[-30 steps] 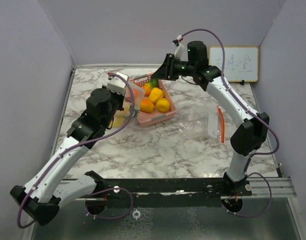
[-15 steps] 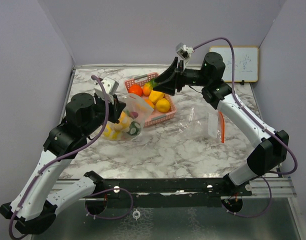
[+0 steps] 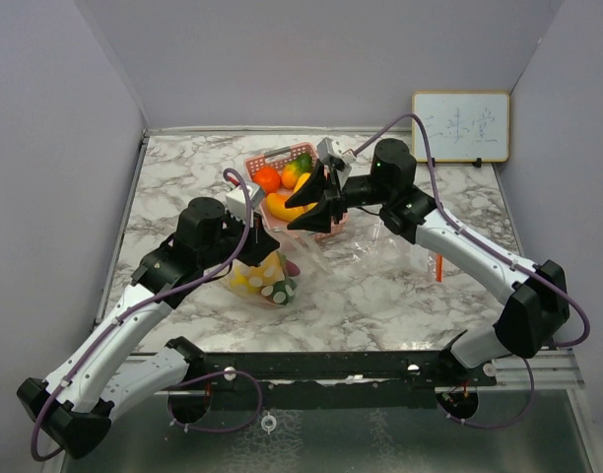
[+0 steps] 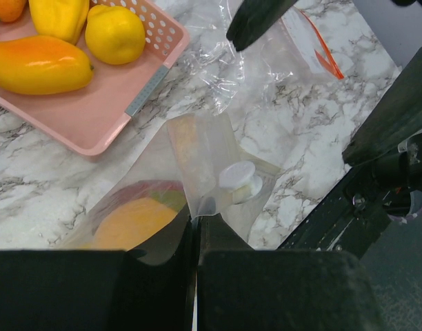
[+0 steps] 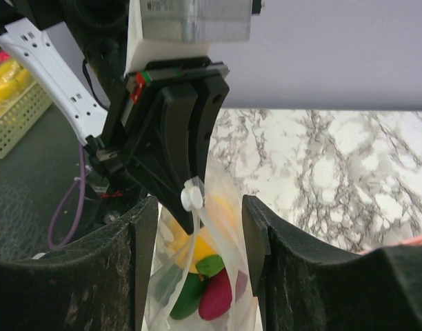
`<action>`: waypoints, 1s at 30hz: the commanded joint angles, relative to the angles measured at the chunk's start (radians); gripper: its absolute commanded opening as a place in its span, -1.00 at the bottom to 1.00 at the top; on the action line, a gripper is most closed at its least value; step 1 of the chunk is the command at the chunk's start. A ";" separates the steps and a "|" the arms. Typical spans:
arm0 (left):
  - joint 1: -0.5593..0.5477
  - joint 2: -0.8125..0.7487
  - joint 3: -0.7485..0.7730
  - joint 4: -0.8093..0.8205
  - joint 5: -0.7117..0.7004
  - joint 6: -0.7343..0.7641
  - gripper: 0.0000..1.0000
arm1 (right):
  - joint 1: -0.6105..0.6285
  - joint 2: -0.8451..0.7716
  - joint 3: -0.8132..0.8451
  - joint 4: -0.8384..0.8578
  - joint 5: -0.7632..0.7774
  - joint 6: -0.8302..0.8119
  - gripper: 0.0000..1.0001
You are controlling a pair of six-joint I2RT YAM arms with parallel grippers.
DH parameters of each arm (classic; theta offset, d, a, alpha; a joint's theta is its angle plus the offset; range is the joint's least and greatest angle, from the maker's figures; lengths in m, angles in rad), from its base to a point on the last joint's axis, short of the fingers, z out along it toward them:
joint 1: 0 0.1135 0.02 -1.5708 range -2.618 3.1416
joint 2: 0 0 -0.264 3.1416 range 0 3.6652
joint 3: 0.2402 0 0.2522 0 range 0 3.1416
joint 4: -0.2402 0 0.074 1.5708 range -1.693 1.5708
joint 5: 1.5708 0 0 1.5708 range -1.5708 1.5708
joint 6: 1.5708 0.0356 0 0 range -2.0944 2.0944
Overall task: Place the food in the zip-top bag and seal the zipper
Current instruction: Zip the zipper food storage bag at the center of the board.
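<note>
- Plainly, the left gripper (image 4: 197,241) is clenched on the top strip of the zip-top bag (image 4: 197,148). It pinches the strip right beside the white slider (image 5: 192,196), and the bag hangs below it just over the table (image 3: 183,168).
- Part of the food (image 5: 214,293) sits in the bottom of the bag: yellow, green and red pieces show through the plastic. More pieces lie in the pink basket (image 4: 94,121), at about 12 o'clock from the bag in the top view.
- The right gripper (image 3: 303,219) is about half open and grasps nothing. In the top view it lies at about 2 o'clock from the left gripper, very near it.
- In the right wrist view its two fingers (image 5: 132,276) stand at 9 and 3 o'clock of the strip. The slider sits between them, a little nearer the 9 o'clock finger, and neither finger touches it.
- As I judge it, the zipper's long axis runs from the left fingers out below the right gripper, roughly 10 to 4 o'clock in the top view. I cannot tell how much of the mouth is closed.
- The right arm is therefore the one placed to act. It would need to close across the strip at the slider, then travel along that axis while the left gripper anchors the end.
</note>
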 commanded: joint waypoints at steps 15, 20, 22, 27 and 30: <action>-0.002 0.037 0.007 0.077 0.044 -0.018 -1.00 | 0.049 -0.039 -0.036 -0.109 0.085 -0.152 -0.07; -0.002 0.032 0.006 0.074 0.046 -0.019 -1.00 | 0.061 -0.017 -0.020 -0.115 0.110 -0.162 -0.13; -0.002 0.030 0.006 0.072 0.048 -0.019 -1.00 | 0.063 -0.008 -0.014 -0.115 0.126 -0.164 -0.17; -0.002 0.025 0.000 0.068 0.049 -0.018 -1.00 | 0.064 0.005 0.004 -0.107 0.119 -0.153 -0.28; -0.002 0.023 -0.002 0.071 0.047 -0.018 -1.00 | 0.066 0.009 0.004 -0.100 0.111 -0.143 -0.34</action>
